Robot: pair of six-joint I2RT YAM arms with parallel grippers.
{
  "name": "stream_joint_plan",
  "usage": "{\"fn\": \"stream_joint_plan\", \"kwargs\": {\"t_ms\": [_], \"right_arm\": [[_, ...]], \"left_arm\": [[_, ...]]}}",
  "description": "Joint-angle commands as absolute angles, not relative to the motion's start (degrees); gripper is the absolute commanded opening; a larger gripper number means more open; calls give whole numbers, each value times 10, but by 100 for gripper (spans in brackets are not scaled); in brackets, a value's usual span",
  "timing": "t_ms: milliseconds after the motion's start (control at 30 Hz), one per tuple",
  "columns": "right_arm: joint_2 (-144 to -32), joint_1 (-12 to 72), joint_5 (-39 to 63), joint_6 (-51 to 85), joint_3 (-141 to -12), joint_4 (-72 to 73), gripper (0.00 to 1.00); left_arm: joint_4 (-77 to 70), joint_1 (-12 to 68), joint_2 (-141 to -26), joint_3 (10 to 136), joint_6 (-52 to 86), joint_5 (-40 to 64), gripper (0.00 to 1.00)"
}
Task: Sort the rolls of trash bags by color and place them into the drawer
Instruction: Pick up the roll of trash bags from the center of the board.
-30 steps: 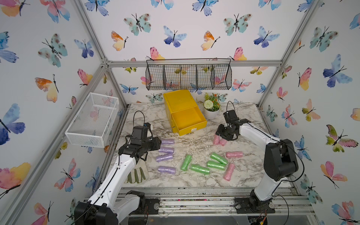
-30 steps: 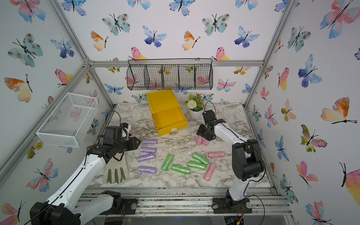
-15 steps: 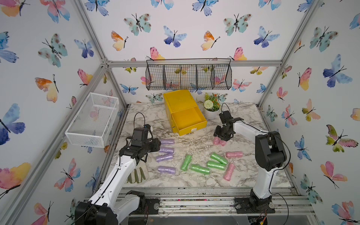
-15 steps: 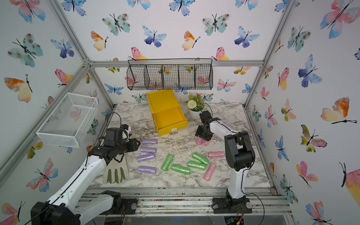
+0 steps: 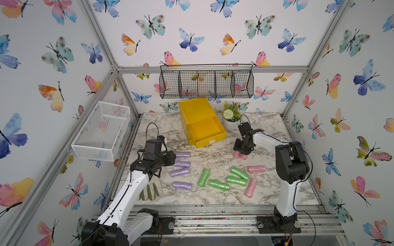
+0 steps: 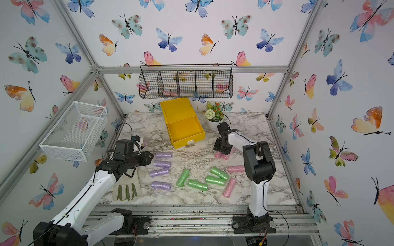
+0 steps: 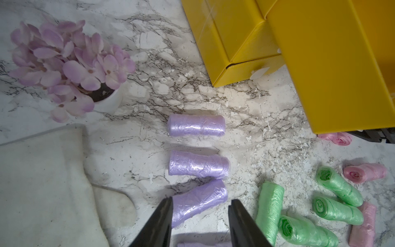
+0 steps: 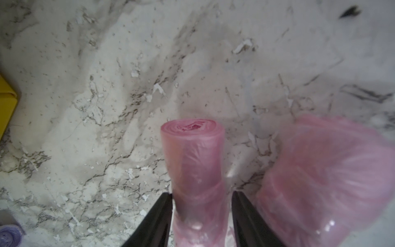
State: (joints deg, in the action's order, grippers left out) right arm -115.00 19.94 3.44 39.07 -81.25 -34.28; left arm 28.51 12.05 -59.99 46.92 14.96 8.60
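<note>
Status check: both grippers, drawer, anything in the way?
Left gripper open, above a purple roll. Right gripper astride a pink roll, grip unconfirmed. Drawer open, empty. Second pink roll tight alongside the first.

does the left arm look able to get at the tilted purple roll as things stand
Probably yes: the left gripper is open, and the tilted purple roll shows between its fingers in the wrist view, nothing lying over it. The neighbouring purple roll lies close beside it.
</note>
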Motion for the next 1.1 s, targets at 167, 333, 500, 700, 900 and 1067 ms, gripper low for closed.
{"fn": "stream_joint_plan", "kwargs": {"t_ms": [167, 333, 500, 700, 900, 1067], "right_arm": [[-1141, 198, 20, 385, -815, -336, 31], [-1085, 198, 33, 394, -794, -331, 28], [-969, 198, 93, 448, -721, -321, 25], [-791, 205, 105, 504, -639, -331, 23], [-716, 225, 115, 552, -686, -334, 20], [-735, 268, 111, 612, -749, -270, 20]], "left_arm": [[283, 117, -592, 467, 142, 73, 47], [283, 116, -593, 467, 143, 69, 47], [283, 115, -594, 467, 144, 72, 47], [283, 113, -595, 467, 147, 71, 47], [278, 108, -598, 473, 157, 78, 47], [274, 108, -599, 486, 170, 78, 48]]}}
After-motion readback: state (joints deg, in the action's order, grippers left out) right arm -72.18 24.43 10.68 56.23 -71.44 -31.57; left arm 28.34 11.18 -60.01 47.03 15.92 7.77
